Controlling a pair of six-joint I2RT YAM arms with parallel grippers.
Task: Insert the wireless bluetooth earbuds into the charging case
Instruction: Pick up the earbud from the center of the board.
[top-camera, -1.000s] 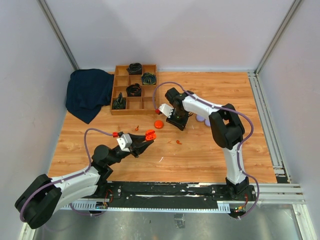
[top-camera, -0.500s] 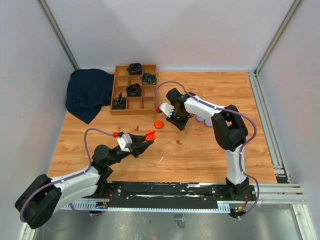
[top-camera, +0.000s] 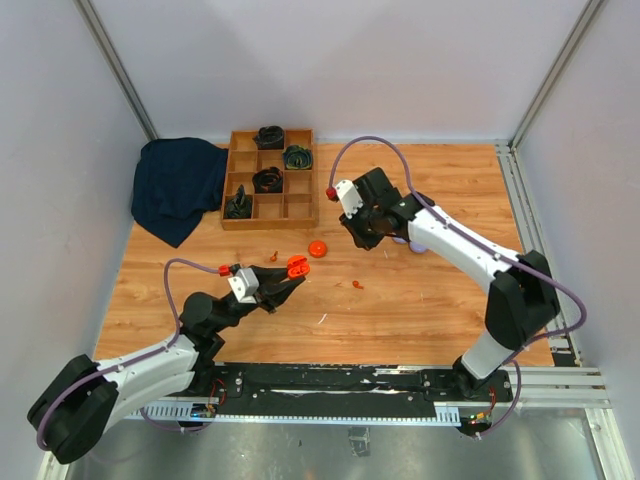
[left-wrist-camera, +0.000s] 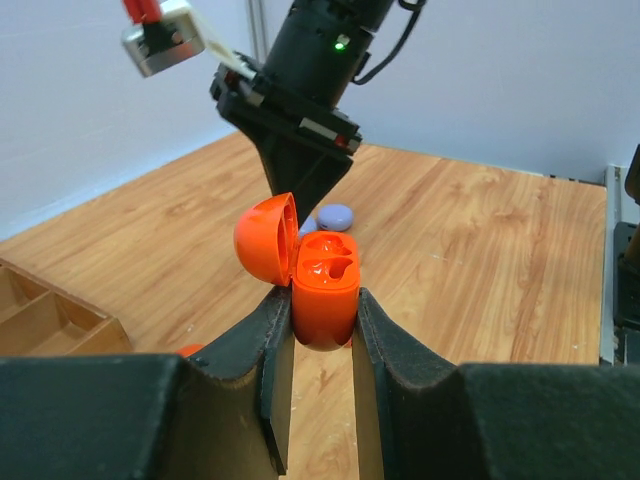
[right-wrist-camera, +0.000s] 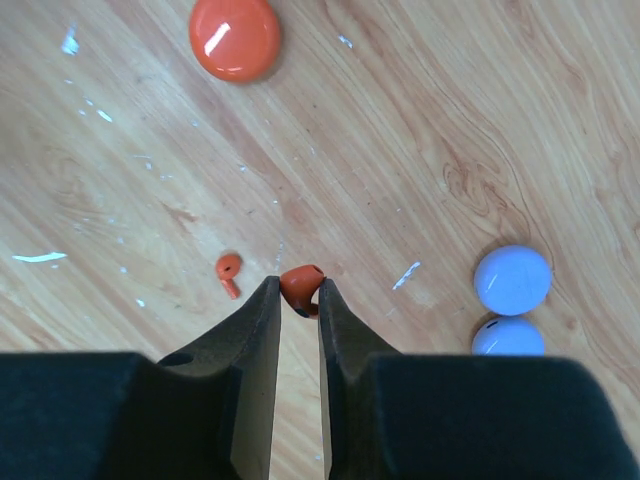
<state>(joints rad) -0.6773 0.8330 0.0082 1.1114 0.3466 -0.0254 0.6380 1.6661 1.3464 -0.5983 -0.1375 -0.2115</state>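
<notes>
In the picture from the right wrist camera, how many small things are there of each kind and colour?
Orange earbuds: 2 (one lies loose, one is pinched in the right gripper)
Orange disc: 1
Pale lilac discs: 2
Total: 5

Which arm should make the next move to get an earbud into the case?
Right. The right gripper is shut on an orange earbud, ready to deliver. The left gripper only holds the orange case upright, lid open and cavities facing up, so it serves as the receiver.
</notes>
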